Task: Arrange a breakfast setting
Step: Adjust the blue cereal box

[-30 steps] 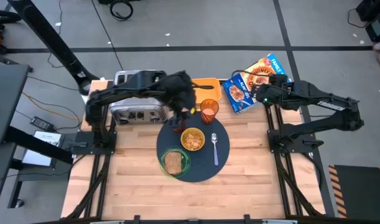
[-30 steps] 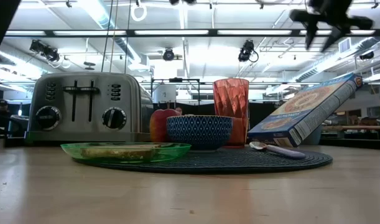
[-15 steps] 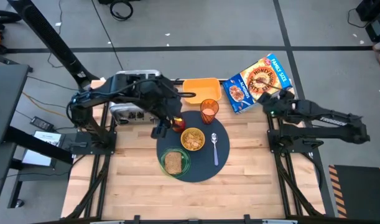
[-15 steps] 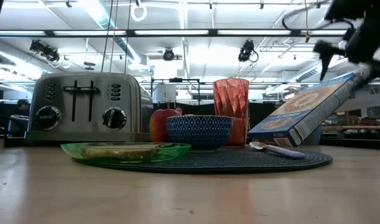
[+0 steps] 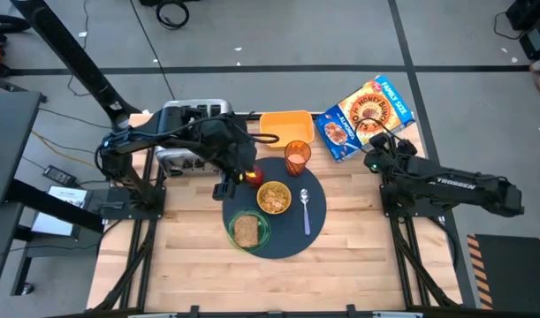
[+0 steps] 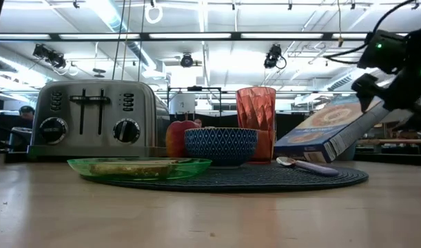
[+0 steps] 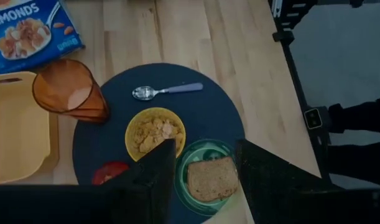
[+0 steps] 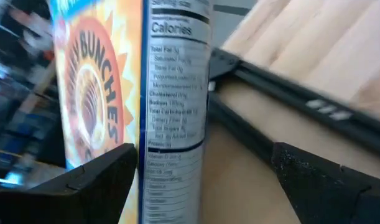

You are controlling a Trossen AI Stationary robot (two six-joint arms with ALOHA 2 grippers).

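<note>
Where the high view looks straight down, a cereal box [image 5: 367, 117] printed "HONEY" and "FAMILY SIZE" lies at the far right corner of the slatted wooden table [image 5: 190, 265], with grey tiled floor all around. On the round dark mat [image 5: 287, 237] sit the green plate [image 5: 248, 230] with the toast slice [image 5: 246, 231], the cereal bowl [image 5: 274, 197], the pale spoon [image 5: 305, 210], the amber cup [image 5: 297, 157] and the red apple [image 5: 252, 175]; a toaster [image 5: 188, 155] and a yellow container [image 5: 285, 125] stand beyond the mat. The left end effector [image 5: 224, 185] hovers beside the apple, holding nothing; the right end effector [image 5: 372, 162] sits near the box. From the low view, the toaster, apple, blue-patterned bowl and cup line up before a bright hall with ceiling lights. Through the left wrist view, "ALMONDS" reads on the box face, and both fingers [image 7: 155, 180] stand moderately apart above the setting. Through the right wrist view, "BUNCHES" and "Calories" read on the box, framed by widely spread fingers [image 8: 84, 183] gripping nothing.
</note>
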